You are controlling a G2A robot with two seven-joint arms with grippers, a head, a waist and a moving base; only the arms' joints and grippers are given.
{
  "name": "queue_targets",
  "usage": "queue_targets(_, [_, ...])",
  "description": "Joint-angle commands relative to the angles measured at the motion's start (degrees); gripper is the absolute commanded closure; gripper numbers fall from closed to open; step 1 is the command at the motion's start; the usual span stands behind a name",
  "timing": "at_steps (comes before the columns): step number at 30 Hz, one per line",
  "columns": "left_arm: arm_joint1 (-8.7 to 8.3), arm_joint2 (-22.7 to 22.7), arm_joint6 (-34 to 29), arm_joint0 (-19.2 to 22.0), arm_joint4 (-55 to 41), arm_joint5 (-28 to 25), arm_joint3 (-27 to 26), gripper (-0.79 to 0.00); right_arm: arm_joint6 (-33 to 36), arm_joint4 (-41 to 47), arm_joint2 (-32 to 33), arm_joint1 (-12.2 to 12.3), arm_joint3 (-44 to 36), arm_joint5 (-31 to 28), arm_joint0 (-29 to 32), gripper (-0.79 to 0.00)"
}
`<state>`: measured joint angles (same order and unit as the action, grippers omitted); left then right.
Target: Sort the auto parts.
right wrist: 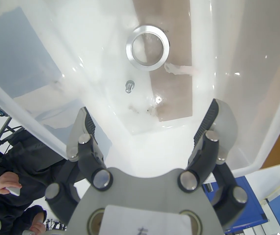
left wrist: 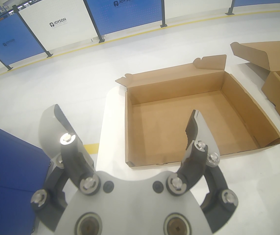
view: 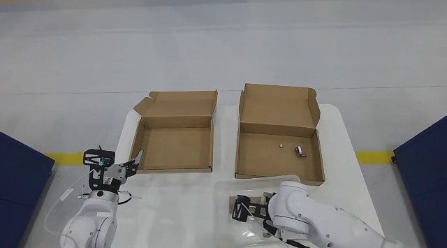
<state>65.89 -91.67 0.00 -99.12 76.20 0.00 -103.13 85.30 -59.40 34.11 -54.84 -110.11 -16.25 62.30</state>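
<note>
A silver metal ring [right wrist: 147,48], a small bolt [right wrist: 129,86] and a pale thin piece [right wrist: 181,69] lie on the floor of a clear plastic bin [right wrist: 230,50]. My right gripper [right wrist: 149,113] hangs open just above them, with nothing between its fingers. From above, this gripper [view: 241,209] sits over the bin [view: 227,191] at the table's front. My left gripper [left wrist: 125,112] is open and empty, held near the front left corner of the empty left cardboard box [left wrist: 179,123]. That gripper [view: 131,164] appears at the table's left edge.
Two open cardboard boxes stand side by side on the white table [view: 181,192], the left one [view: 174,147] bare. The right box [view: 265,157] holds two small parts [view: 300,151], and its flap [left wrist: 255,52] stands up. Blue and white barriers line the floor behind.
</note>
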Motion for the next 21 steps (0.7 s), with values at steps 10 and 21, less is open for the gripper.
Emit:
queue_targets(10, [0.0,0.0,0.0,0.0,0.0,0.0,0.0,-0.785,-1.27,-1.14,-0.51,-0.11,0.88,-0.21,0.36,-0.785])
queue_targets(21, [0.0,0.0,0.0,0.0,0.0,0.0,0.0,-0.785,-2.29,-2.75,-1.96,-0.88,2.32,-1.09,0.74,-0.409])
